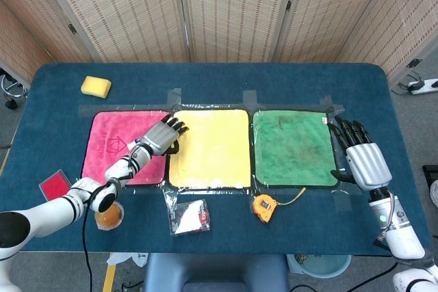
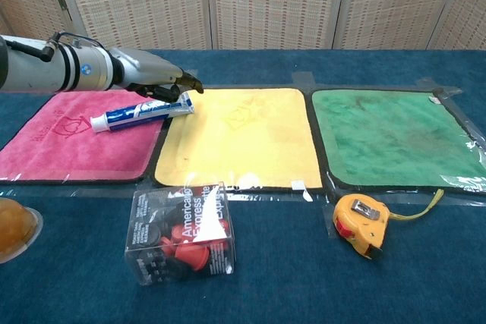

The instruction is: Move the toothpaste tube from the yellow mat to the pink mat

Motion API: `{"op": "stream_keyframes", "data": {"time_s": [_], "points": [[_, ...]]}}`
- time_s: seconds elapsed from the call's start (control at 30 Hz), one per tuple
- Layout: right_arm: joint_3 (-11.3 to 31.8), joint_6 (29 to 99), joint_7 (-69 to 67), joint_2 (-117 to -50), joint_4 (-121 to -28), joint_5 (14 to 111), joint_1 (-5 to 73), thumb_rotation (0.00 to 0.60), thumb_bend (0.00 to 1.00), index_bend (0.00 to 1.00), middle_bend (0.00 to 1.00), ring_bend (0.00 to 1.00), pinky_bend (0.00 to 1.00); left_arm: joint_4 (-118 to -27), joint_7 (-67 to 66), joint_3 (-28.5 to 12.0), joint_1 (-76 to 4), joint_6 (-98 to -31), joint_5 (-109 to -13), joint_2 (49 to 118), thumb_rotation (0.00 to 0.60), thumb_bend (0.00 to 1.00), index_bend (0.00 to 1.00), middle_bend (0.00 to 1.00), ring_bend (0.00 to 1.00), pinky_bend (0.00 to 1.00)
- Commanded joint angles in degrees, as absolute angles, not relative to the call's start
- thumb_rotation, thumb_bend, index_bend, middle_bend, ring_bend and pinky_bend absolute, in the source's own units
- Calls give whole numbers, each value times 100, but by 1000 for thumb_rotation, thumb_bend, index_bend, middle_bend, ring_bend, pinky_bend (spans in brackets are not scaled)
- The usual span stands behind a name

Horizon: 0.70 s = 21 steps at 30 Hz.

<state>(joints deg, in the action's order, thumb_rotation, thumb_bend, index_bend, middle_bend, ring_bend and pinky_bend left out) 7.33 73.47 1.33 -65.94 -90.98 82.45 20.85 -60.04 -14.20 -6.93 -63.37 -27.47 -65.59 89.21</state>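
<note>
in the head view we see the blue surface with three mats taped side by side: the pink mat on the left, the yellow mat in the middle and the green mat on the right. the left hand reaches over the border between the pink and the yellow mat, its fingers stretched out and apart, and it covers the toothpaste tube in this view, so here we cannot tell where the tube lies. the right hand hovers over the right edge of the green mat with its fingers spread and nothing in it. a yellow sponge lies near the far left corner, a red card and an orange cup at the near left, a clear box in front of the yellow mat and a tape measure between the yellow and the green mat, near their front edges. in the chest view the toothpaste tube lies slanted, mostly on the pink mat, with its flat end just over the edge of the yellow mat. the left hand hangs just behind that end, its fingers extended and holding nothing; we cannot tell if they touch the tube. the clear box and the tape measure stand in the foreground.
</note>
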Motion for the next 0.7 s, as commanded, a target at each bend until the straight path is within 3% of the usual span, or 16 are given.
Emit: {"op": "stream_keyframes", "data": {"time_s": [0.03, 0.3, 0.7], "points": [[732, 7349, 133, -6587, -9100, 8246, 2077, 600, 151, 0, 0, 0, 0, -5853, -1580, -680, -6457, -2633, -6393, 9025, 4, 937, 108, 91, 0, 0], [726, 7344, 133, -6583, -9106, 8224, 2048, 600, 151, 0, 0, 0, 0, -5375, -1882, -543, -6627, -2439, -6040, 9304, 6, 937, 168, 95, 0, 0], [725, 7370, 90, -6589, -9054, 8194, 1988, 600, 151, 0, 0, 0, 0, -5075, -2237, -349, -6668, -2407, -5618, 9407, 6, 936, 280, 220, 79, 0]]}}
